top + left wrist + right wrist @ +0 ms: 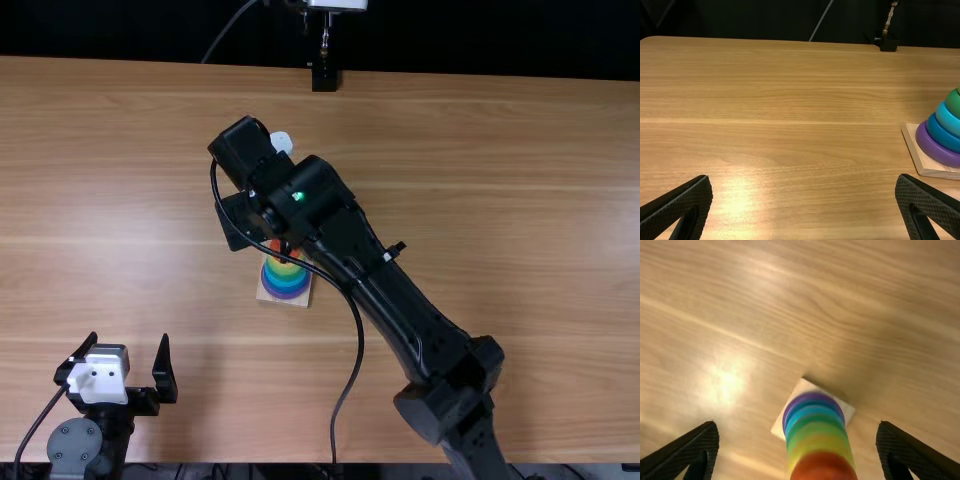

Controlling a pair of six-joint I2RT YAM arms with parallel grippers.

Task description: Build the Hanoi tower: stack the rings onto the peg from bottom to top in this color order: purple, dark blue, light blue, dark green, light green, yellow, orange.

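Your right arm (400, 300) slants over the table (120, 200) from five o'clock toward eleven, its right pincer (240, 222) spread wide above the ring stack. Your left pincer (128, 342), at eight o'clock, is also open, pointing toward twelve. You have rings (286, 283) stacked on their wooden base (264, 294), toward seven from centre, purple lowest, orange topmost.

lt brn table (480, 180), wd base (926, 163) w/ rings (939, 134)

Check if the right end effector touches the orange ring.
Apart. The right wrist view shows table between the orange ring and both fingers of the right end effector.
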